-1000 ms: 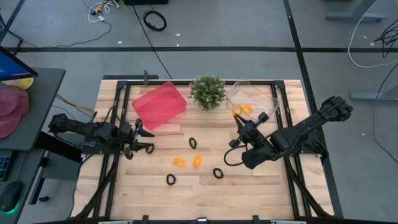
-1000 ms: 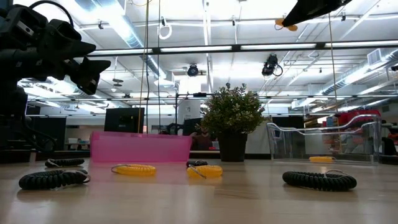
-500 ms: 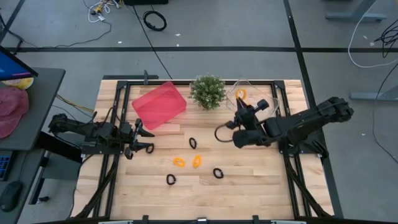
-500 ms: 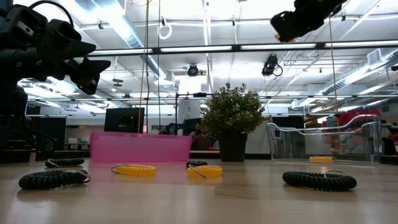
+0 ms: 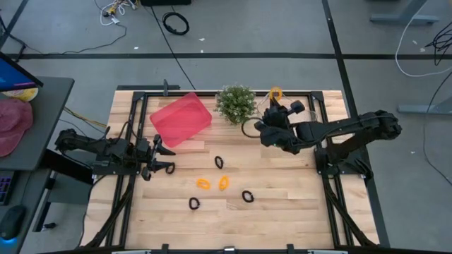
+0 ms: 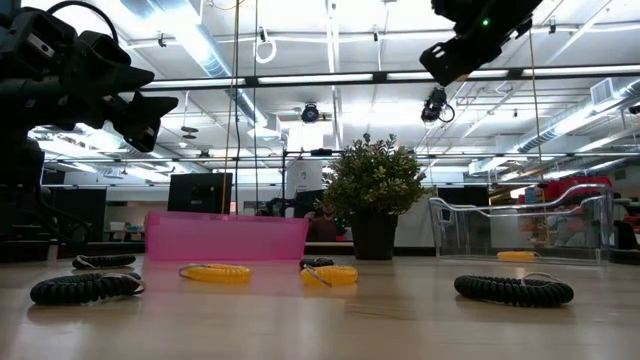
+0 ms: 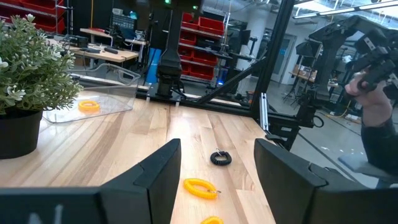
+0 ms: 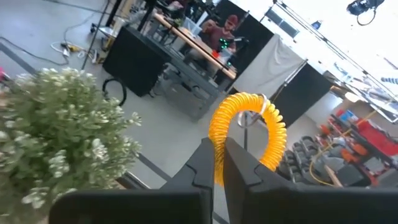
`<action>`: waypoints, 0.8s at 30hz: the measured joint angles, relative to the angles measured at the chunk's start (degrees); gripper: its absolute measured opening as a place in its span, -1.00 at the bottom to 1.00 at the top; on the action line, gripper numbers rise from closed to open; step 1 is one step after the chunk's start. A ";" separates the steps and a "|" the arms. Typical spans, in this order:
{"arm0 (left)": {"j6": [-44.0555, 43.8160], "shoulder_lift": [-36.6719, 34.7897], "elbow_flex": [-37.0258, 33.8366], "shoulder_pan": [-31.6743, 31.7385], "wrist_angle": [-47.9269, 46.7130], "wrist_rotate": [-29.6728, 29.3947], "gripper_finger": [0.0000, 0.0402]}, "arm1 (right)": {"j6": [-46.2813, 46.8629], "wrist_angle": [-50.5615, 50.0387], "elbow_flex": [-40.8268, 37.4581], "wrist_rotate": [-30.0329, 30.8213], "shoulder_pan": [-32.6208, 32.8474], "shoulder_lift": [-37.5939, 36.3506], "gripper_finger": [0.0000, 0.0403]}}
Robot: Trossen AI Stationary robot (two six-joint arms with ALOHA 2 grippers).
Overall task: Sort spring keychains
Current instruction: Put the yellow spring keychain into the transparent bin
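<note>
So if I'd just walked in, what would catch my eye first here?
Probably the right arm's tool, raised near the far edge of the table beside the potted plant, pinching a bright orange spring keychain. Next, the pink bin left of the plant, and the loose orange and black keychains scattered mid-table. The left arm's tool waits open at the left side.

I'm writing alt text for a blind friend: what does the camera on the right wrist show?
The right gripper, seen from its own wrist, is shut on a bright orange spring keychain, whose coiled loop arches above the dark fingertips. A potted plant with pale green leaves fills one side, with a blurred workshop and a seated person beyond.
</note>
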 joint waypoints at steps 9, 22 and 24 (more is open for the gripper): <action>-0.01 0.01 0.01 0.00 -0.01 0.00 0.04 | -6.94 7.14 0.00 -4.71 -5.46 0.00 -0.93; 0.00 0.01 0.02 0.00 -0.02 0.00 0.04 | -6.77 6.83 0.00 -5.08 -12.67 0.00 -0.93; -0.01 0.00 0.02 0.00 0.00 0.00 0.04 | -6.79 6.77 0.00 -5.26 -13.77 0.00 -0.93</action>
